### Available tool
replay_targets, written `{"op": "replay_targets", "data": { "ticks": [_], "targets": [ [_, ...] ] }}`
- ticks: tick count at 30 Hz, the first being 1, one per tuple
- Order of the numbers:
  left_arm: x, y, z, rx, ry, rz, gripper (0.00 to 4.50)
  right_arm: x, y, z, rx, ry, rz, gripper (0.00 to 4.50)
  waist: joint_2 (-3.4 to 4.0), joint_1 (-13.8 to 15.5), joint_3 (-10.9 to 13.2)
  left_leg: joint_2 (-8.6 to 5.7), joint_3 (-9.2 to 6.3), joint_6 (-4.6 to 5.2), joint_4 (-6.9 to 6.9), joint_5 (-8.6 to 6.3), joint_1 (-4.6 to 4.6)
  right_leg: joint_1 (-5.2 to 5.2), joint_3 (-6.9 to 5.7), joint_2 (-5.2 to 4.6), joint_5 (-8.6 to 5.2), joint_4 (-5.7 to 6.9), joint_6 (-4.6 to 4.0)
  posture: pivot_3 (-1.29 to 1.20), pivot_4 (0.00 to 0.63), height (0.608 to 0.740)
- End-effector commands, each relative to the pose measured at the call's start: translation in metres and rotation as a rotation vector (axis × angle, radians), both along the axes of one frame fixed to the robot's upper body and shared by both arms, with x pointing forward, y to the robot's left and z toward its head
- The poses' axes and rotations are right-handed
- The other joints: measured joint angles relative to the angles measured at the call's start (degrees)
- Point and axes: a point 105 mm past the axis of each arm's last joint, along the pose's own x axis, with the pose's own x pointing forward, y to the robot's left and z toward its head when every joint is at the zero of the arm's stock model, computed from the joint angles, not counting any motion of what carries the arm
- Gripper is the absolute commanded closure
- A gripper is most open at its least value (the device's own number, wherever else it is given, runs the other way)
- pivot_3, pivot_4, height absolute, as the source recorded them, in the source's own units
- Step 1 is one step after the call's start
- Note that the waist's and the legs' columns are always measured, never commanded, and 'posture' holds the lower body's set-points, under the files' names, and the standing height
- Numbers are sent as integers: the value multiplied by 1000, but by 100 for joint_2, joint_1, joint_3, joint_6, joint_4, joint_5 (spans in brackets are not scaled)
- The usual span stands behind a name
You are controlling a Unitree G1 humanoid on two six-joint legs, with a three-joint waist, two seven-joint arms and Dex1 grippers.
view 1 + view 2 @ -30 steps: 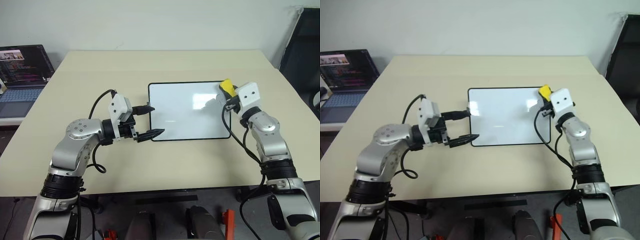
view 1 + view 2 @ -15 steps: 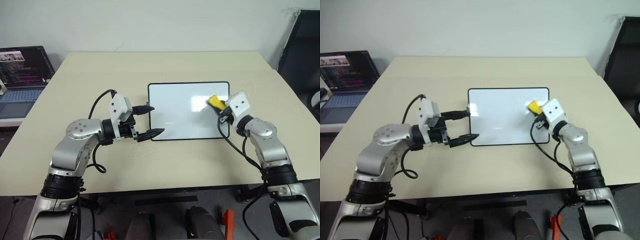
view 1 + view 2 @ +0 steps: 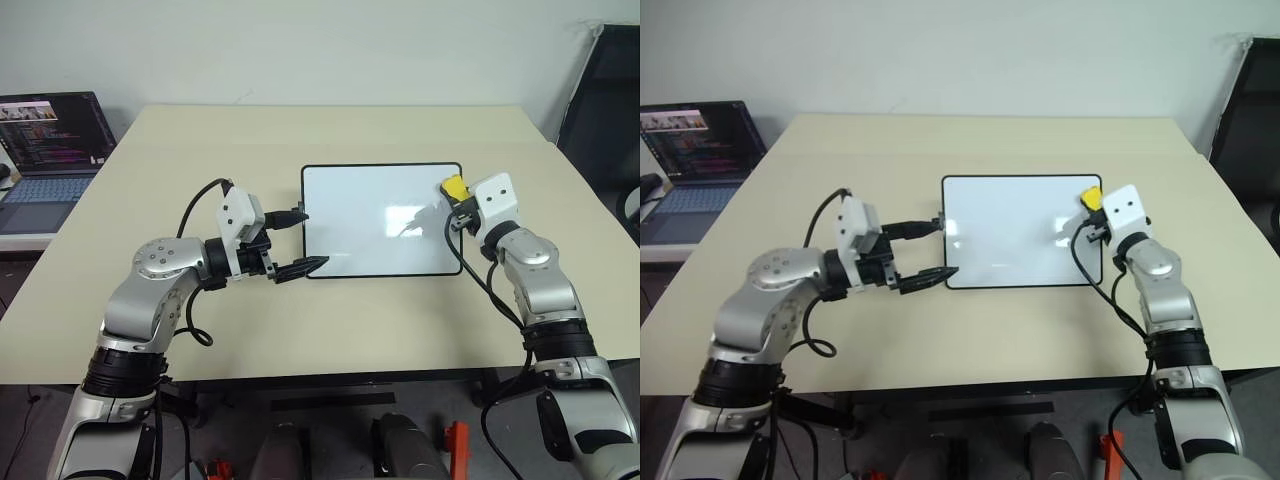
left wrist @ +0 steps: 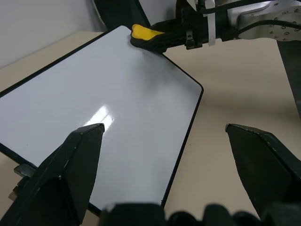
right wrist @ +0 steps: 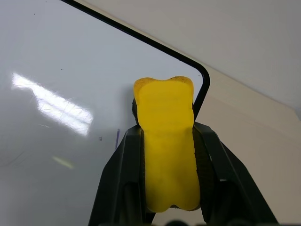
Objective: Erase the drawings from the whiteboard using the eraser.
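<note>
The whiteboard (image 3: 380, 220) lies flat in the middle of the beige table (image 3: 200, 140). My right gripper (image 3: 456, 194) is shut on the yellow eraser (image 3: 454, 186), which rests on the board by its far right corner. In the right wrist view the eraser (image 5: 167, 141) sits between the black fingers (image 5: 124, 179), and of the drawings there is a short faint stroke (image 5: 117, 138) on the white surface beside it. My left gripper (image 3: 312, 240) stands open over the board's left edge, near its front corner, with nothing between its fingers (image 4: 70, 165).
An open laptop (image 3: 50, 150) sits on a lower surface off the table's left side. A black chair (image 3: 600, 100) stands at the far right. Bare tabletop surrounds the board.
My right gripper carried the eraser from the board's far right corner inward over the board, then back out to the right edge. The left arm stayed still. The view shifted slightly.
</note>
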Motion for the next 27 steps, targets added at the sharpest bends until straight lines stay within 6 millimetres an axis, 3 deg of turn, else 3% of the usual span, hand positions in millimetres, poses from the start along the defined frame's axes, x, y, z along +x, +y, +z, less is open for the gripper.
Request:
{"op": "replay_targets", "data": {
  "ticks": [1, 4, 8, 18, 27],
  "targets": [
    [0, -5, 11, -3, -53, -21, 0, -10, 10, -26, 1, 118, 72, 3516, 0, 2, 0, 0, -1, 0, -1, 0, 0, 0, -1, 0, 0, 0, 0, 0, 150, 740],
    [0, -4, 12, -3, -55, -21, 0, -31, 30, -41, -18, 223, 241, 3516, 0, -8, 0, 2, -1, 0, -3, 0, 0, -1, 0, 2, -1, -2, 0, 0, 150, 740],
    [1, -4, 12, -2, -55, -19, 0, -42, 28, -50, -23, 282, 265, 3516, 0, -30, 0, 5, -1, 0, -5, -1, 0, -2, 0, 5, -2, -3, -1, 0, 150, 740],
    [1, -5, 12, -3, -54, -23, 0, -3, -11, -19, -2, 107, -43, 3516, -2, -11, -1, 3, 8, 7, 2, 6, 3, -1, 9, 5, -2, -7, -23, 0, 150, 740],
    [0, -4, 11, -1, -49, -21, 0, 0, -20, -25, -8, 117, -108, 3517, -6, 9, -3, 3, 8, 7, 1, 6, -1, -1, 9, 4, -3, -13, -23, 0, 150, 740]
  ]
}}
